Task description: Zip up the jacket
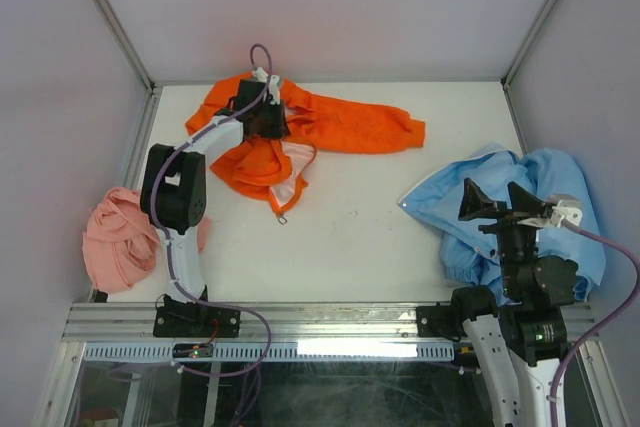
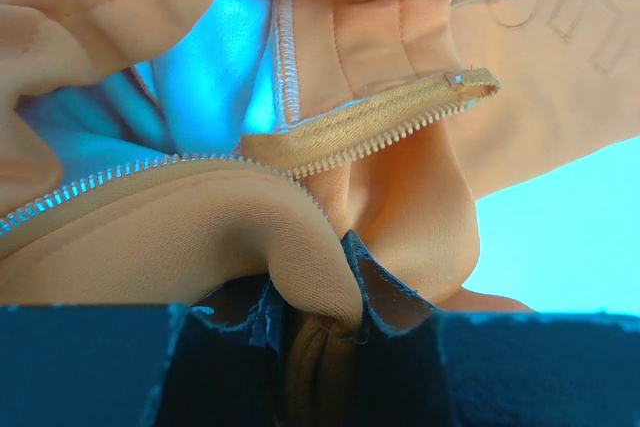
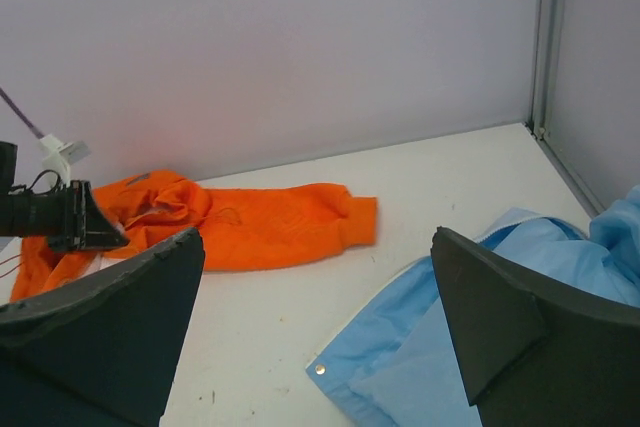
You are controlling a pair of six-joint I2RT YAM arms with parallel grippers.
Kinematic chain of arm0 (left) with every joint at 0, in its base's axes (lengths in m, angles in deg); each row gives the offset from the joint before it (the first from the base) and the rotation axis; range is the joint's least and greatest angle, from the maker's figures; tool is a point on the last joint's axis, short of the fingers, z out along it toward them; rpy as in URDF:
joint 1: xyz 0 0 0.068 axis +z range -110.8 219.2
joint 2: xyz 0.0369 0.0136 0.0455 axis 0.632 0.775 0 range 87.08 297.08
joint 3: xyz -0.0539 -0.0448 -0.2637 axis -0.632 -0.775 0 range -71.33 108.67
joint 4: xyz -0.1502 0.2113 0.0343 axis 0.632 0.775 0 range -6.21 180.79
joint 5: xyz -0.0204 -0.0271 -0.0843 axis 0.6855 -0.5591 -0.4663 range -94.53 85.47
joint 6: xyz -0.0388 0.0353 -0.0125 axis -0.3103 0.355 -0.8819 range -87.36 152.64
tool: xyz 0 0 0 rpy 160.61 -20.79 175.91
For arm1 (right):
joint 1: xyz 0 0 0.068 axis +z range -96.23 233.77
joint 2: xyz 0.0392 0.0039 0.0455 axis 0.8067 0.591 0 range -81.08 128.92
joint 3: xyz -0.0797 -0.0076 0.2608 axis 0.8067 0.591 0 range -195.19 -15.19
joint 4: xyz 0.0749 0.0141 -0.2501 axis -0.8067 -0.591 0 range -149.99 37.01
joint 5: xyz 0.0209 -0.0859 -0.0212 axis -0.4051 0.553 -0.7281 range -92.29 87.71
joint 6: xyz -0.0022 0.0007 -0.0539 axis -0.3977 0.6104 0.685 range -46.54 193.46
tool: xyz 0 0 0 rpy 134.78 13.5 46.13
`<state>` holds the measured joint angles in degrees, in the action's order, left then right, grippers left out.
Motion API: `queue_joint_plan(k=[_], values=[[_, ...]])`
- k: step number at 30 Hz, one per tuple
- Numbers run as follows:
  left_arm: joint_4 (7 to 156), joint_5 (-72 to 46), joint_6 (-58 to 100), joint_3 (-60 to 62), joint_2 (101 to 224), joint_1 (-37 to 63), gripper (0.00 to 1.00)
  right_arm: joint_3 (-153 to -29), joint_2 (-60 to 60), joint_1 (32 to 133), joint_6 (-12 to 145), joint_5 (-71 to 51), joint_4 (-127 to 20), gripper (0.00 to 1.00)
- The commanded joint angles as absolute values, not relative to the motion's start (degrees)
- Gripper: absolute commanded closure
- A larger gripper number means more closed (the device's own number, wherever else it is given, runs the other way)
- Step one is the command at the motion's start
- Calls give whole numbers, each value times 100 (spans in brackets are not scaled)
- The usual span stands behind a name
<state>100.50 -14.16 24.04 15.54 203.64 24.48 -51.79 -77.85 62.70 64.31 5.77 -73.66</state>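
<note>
Top external: high, looking down on whole table (image 1: 380, 237). Left wrist: extreme close-up — jacket (image 2: 170, 237) fabric, zipper teeth (image 2: 370, 137) fill frame. Right wrist: low, faces back wall (image 3: 280, 47) — shares jacket, table with top.

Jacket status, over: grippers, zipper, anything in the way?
Left gripper pinching a fold of the jacket beside the zipper. Right gripper open, empty, over the light blue garment. Zipper unzipped, teeth apart. No other item on the jacket.
</note>
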Motion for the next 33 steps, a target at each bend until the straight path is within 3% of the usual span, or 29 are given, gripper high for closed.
queue_joint_plan(k=[1, 9, 18, 26, 33], values=[[9654, -2639, 1910, 1859, 19472, 1996, 100, -5326, -7319, 6311, 6314, 78, -7173, 1], [9148, -2977, 539, 1208, 18744, 1837, 98, -5654, -5824, 6311, 5874, -1465, -7163, 1], [8716, -2117, 548, -778, 17191, 1837, 43, -4824, -3964, 6477, 4858, -3358, -4984, 3], [8923, -2058, 505, -1776, 16396, 1751, 24, -4749, -2478, 7884, 4475, -2209, -3932, 2], [8811, -1969, 434, -1560, 16849, 1363, 16, -4924, -526, 8528, 3724, -1503, -2591, 8]])
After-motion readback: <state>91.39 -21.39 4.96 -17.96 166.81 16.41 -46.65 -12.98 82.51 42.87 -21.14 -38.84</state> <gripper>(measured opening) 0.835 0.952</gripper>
